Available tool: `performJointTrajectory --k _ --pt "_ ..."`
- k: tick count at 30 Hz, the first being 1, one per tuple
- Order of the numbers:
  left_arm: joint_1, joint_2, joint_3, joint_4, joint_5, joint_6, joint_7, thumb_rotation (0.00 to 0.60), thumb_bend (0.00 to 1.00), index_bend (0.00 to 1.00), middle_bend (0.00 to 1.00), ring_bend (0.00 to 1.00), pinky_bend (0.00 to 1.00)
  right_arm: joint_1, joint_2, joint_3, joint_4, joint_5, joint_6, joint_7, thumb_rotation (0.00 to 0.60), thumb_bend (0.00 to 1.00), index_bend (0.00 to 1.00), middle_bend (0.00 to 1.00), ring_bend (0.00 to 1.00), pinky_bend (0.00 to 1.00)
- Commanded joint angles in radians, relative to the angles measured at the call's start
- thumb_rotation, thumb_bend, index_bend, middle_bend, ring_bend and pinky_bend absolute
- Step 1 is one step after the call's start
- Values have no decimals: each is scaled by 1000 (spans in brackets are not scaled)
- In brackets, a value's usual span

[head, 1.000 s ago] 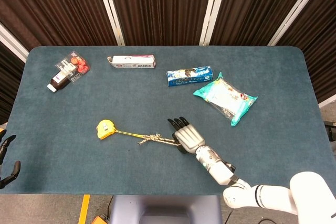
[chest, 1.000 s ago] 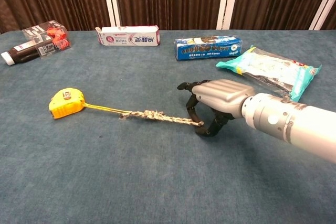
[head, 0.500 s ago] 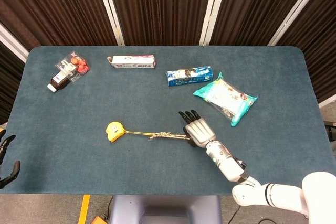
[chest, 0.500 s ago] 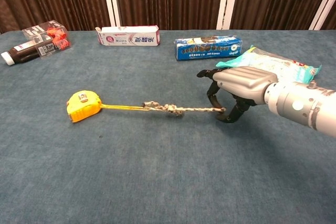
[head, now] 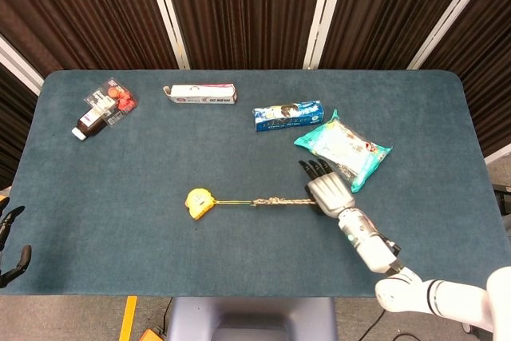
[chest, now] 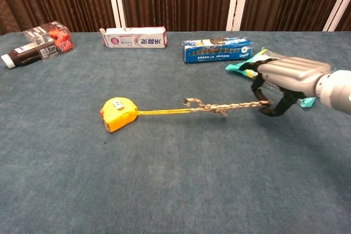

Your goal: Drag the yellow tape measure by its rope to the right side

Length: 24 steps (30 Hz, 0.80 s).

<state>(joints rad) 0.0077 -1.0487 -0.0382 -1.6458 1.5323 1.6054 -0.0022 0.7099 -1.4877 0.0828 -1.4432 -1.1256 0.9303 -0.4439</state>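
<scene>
The yellow tape measure (head: 198, 201) (chest: 117, 114) lies on the blue table near the middle, slightly left. Its yellow tape and knotted rope (head: 279, 201) (chest: 219, 107) run taut to the right. My right hand (head: 327, 192) (chest: 282, 83) pinches the rope's right end, palm down just above the cloth. My left hand (head: 9, 245) hangs off the table's left front corner with fingers apart and nothing in it; only its dark fingertips show.
A teal snack bag (head: 345, 148) (chest: 299, 69) lies right behind the right hand. A blue cookie pack (head: 287, 115) (chest: 218, 49), a white toothpaste box (head: 201, 94) (chest: 134, 37) and a dark bottle with a clear packet (head: 102, 109) (chest: 35, 43) lie along the back.
My right hand has moved rightward holding the rope end, and the tape measure has slid right behind it across the cloth. The left hand has stayed put.
</scene>
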Motion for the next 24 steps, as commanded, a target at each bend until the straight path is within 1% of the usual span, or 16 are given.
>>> performJointTrajectory --k 1,5,10,12,15,17,24 --pt "1 0 -1 -1 0 3 1 600 469 140 0 0 76 -22 35 -17 0 -4 1 23 600 464 825 125 82 0" --pt "1 1 0 -1 -2 0 2 600 468 141 0 0 77 -60 87 -36 5 -23 16 75 600 467 831 125 82 0" --pt "0 0 0 -4 -3 -2 9 600 468 140 0 0 76 -120 157 -54 27 -40 39 171 600 468 848 127 82 0" --pt "-1 -2 1 -7 -3 -6 15 600 467 140 0 0 77 -140 184 -60 40 -42 36 208 600 486 852 129 82 0" --pt "-4 -5 2 -10 -4 -14 27 600 468 140 0 0 77 -163 210 -64 62 -47 35 255 600 536 853 129 81 0" --pt "-5 -7 3 -12 -2 -15 33 600 468 141 0 0 77 -179 219 -63 83 -52 40 287 600 551 854 129 82 0" --pt "-3 -8 0 -11 -10 -13 33 600 468 146 0 0 77 -235 243 -57 175 -33 28 400 600 553 860 129 85 0"
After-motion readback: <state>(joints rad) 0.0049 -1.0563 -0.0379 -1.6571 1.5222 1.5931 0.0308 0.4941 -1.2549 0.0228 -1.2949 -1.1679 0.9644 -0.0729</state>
